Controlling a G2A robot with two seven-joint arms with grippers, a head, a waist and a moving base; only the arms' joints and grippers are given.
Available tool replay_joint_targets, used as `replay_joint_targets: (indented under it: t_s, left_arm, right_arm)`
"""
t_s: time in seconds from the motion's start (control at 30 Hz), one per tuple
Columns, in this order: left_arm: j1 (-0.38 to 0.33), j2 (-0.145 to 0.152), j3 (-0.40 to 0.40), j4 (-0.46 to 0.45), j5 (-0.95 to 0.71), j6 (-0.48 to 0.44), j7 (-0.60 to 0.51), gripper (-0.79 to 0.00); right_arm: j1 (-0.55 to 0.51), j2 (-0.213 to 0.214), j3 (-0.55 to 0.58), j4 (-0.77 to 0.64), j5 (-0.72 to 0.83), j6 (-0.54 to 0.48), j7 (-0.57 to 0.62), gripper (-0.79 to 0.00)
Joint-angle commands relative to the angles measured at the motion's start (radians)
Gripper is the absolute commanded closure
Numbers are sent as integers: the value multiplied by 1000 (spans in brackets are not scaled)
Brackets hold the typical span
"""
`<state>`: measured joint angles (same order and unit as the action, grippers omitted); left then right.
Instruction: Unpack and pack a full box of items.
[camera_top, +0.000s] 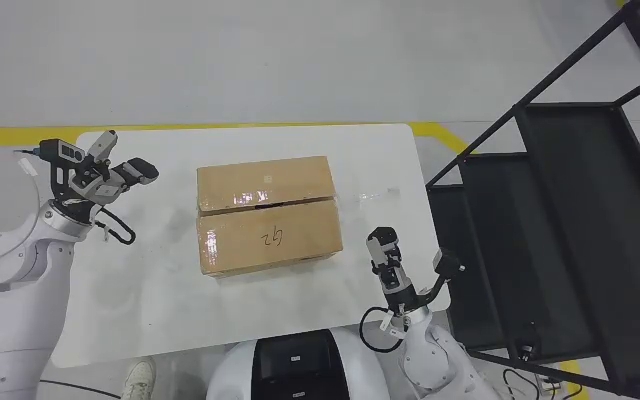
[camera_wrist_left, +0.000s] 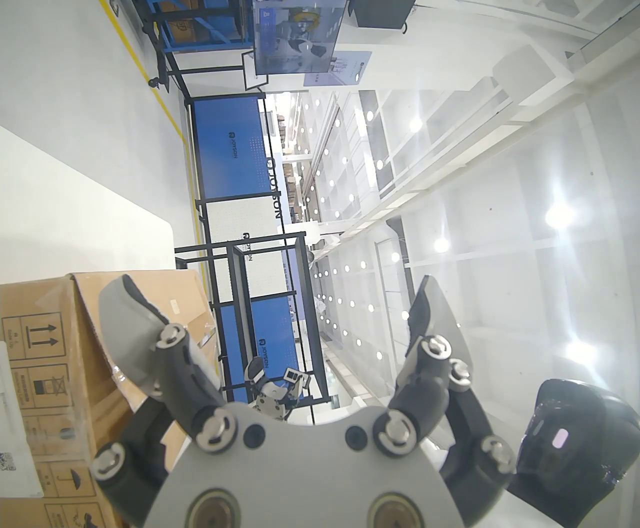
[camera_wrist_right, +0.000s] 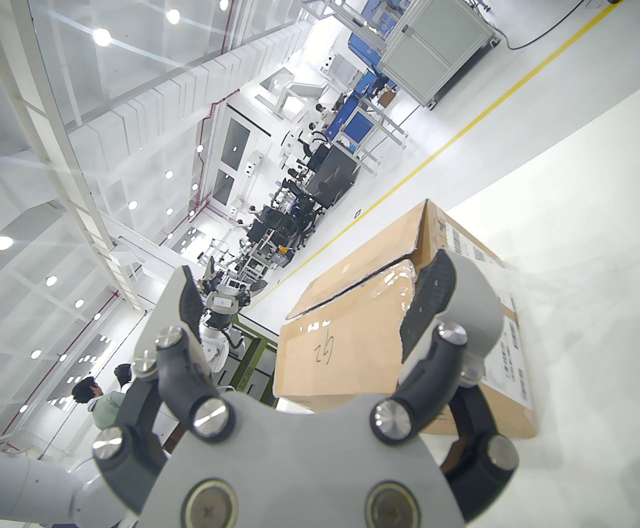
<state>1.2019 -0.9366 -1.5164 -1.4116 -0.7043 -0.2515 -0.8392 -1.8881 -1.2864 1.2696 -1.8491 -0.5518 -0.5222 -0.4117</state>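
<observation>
On white worktop (camera_top: 150, 310), sitting closed at the middle: cardboard box (camera_top: 267, 214). Hanging left of the box, well apart, spreading wide and gripping nothing: left pincer (camera_wrist_left: 275, 300). Hanging near the box's right side, likewise gaping empty: right pincer (camera_wrist_right: 310, 275). Standing farther right of the box: black metal rack (camera_top: 560, 170).

Pale grey floor (camera_top: 300, 60) with 1 yellow line (camera_top: 445, 133). Black metal rack (camera_top: 580, 170) just beside the white table (camera_top: 150, 310). Blue partition panels (camera_wrist_left: 225, 145) beyond. Ceiling lights (camera_wrist_right: 102, 36) lit.
</observation>
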Motion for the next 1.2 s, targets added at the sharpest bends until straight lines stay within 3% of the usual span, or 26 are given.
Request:
replay_joint_targets:
  t_s: [0.0,0.07,0.13,0.27,0.53,0.67,0.8,0.9,1.17]
  left_arm:
    - [0,0,0,0,0,0,0,-785]
    - [0,0,0,0,0,0,0,-785]
    - [0,2,15,-19,74,24,-7,-785]
    - [-31,9,34,-12,142,70,-130,-785]
    - [-59,22,12,27,204,21,-284,-785]
    - [-46,27,-11,48,128,11,-403,-785]
    - [-49,28,-10,61,75,4,-490,-785]
    - [-49,28,-10,61,75,4,-490,-785]
    - [-49,28,-10,61,75,4,-490,-785]
  right_arm:
    - [0,0,0,0,0,0,0,-785]
    - [0,0,0,0,0,0,0,-785]
    - [15,2,-13,10,-22,27,84,-785]
    - [82,12,1,24,6,48,313,-785]
    - [159,51,126,-33,100,33,775,-785]
    - [188,76,208,-79,149,93,1049,-785]
    - [237,93,206,-100,140,138,1280,-785]
    - [284,96,201,-93,161,139,1301,-785]
    - [284,96,201,-93,161,139,1301,-785]
